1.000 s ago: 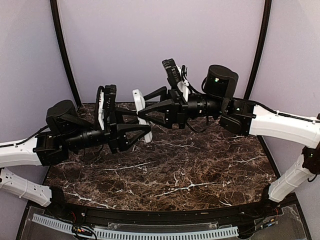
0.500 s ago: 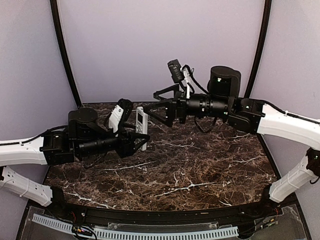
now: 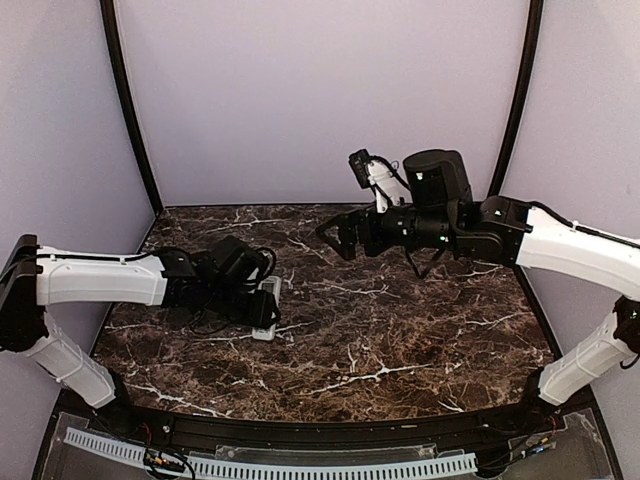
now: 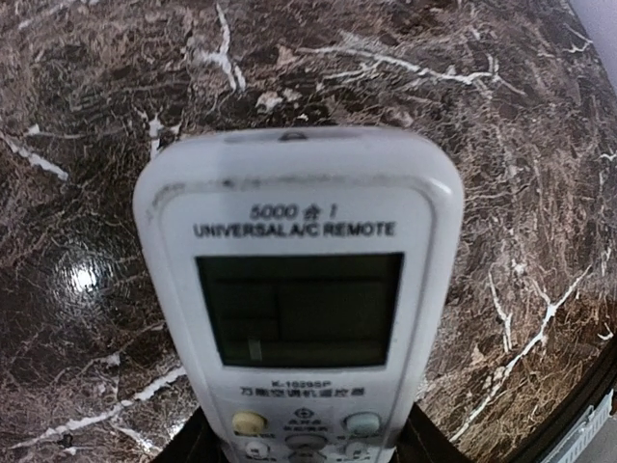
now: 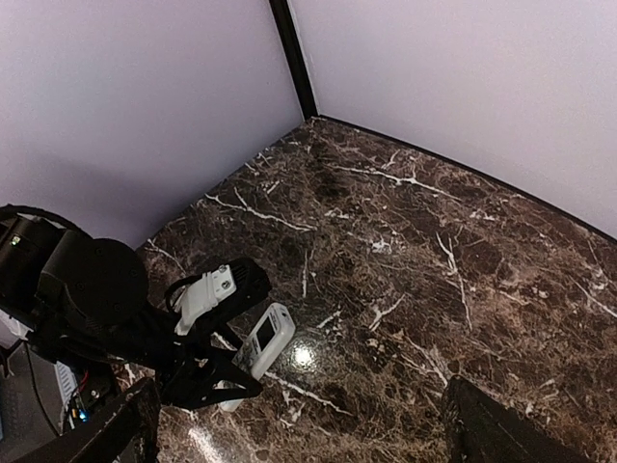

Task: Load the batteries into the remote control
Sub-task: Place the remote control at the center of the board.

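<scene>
Display-up remote control, clamped in left claw, screen end jutting forward

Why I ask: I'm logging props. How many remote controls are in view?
1. The remote control is at the left side of the table, display up, held in the left gripper.
</scene>
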Controlling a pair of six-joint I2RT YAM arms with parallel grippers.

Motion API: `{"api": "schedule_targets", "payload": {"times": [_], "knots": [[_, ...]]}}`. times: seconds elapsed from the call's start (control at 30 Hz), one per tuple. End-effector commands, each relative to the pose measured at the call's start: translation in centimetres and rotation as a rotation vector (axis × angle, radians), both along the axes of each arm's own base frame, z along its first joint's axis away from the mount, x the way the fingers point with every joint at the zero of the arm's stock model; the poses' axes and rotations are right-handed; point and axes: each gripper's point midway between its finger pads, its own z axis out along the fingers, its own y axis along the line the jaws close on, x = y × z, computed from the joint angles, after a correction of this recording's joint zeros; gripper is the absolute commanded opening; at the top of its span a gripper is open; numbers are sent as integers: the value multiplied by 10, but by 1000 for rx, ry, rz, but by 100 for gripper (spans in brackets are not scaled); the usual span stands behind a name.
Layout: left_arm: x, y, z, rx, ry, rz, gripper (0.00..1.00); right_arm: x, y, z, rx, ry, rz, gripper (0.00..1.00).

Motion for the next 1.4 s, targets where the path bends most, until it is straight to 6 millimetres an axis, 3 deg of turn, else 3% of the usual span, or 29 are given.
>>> {"api": "schedule_targets", "payload": {"times": [0.0, 0.07, 0.1, 0.13, 0.23, 0.43, 0.57, 0.6, 0.67, 0.87, 0.93, 1.1, 1.2, 1.27, 1.37], "knots": [[6, -13, -8, -27, 136, 50, 10, 6, -2, -23, -79, 61, -36, 99], [10, -30, -6, -26, 178, 1, 11, 5, -1, -26, -89, 67, -27, 99], [5, -32, -20, 10, 227, -18, 13, 5, 0, -27, -92, 68, -26, 99], [9, -37, -17, 8, 233, -20, 14, 6, 0, -27, -95, 68, -25, 99], [4, -31, -48, 108, 335, 8, 14, 5, -1, -28, -98, 67, -26, 98], [-1, -25, -82, 262, 478, 53, 15, 4, -3, -31, -99, 70, -29, 99], [-2, -28, -90, 261, 507, 79, 25, 4, -3, -34, -102, 76, -29, 99], [-1, -28, -90, 260, 507, 93, 32, 4, -3, -34, -101, 76, -29, 99], [1, -26, -90, 263, 501, 115, 47, 4, -3, -35, -104, 77, -29, 99], [0, -31, -90, 232, 518, 138, 72, 4, -3, -38, -109, 79, -32, 99], [0, -34, -89, 216, 525, 132, 87, 4, -3, -38, -109, 79, -31, 99], [1, -47, -77, 144, 516, 103, 92, 4, -4, -40, -117, 80, -31, 99], [6, -52, -58, 99, 469, 85, 92, 10, -11, -41, -111, 110, -65, 99], [12, -52, -40, 74, 413, 75, 93, 20, -25, -44, -113, 145, -118, 99], [28, -45, -10, 57, 288, 71, 93, 41, -61, -57, -125, 182, -224, 99]]}}
